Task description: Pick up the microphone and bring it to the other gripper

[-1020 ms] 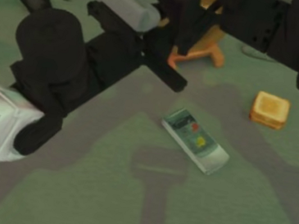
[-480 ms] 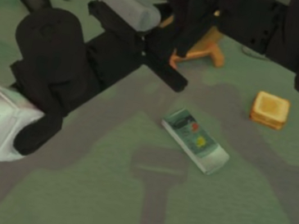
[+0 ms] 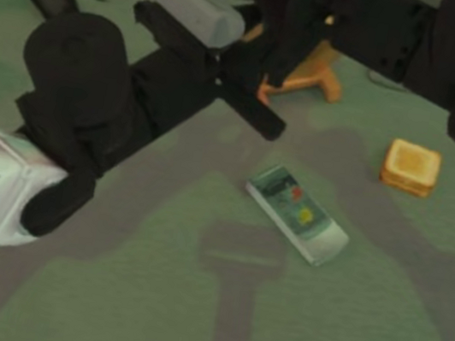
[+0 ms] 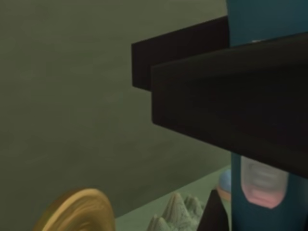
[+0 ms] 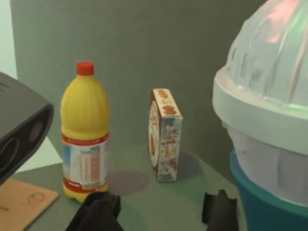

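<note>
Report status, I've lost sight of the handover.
Left gripper and right gripper close together at table's far middle. Microphone upright, off the table, between them; holder unclear. Orange object beneath, not blocking.

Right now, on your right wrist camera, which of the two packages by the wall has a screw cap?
The yellow bottle: it has a red cap on a rounded body. The printed carton beside it is a flat-sided box standing on end, with no cap.
</note>
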Robot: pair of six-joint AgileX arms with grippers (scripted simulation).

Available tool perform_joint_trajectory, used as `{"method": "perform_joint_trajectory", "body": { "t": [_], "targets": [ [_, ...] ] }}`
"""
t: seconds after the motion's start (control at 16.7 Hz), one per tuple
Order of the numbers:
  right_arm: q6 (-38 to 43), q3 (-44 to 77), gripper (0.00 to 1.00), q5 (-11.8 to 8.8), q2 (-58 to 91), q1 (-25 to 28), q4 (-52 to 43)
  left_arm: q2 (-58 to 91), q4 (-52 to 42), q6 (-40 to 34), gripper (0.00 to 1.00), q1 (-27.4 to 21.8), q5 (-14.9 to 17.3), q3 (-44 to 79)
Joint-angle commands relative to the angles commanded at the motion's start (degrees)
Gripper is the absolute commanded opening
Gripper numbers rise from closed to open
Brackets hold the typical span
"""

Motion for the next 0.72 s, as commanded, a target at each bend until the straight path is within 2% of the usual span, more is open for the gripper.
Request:
{"method": "perform_joint_trajectory", "body": {
  "t": [0.66, 0.72],
  "targets": [
    [0.0, 0.0, 0.0, 0.0, 0.0, 0.0, 0.0, 0.0, 0.0, 0.0, 0.98, 0.0, 0.0, 0.0],
    [0.0, 0.0, 0.0, 0.0, 0.0, 0.0, 0.0, 0.0, 0.0, 0.0, 1.0, 0.0, 0.0, 0.0]
  ]
}}
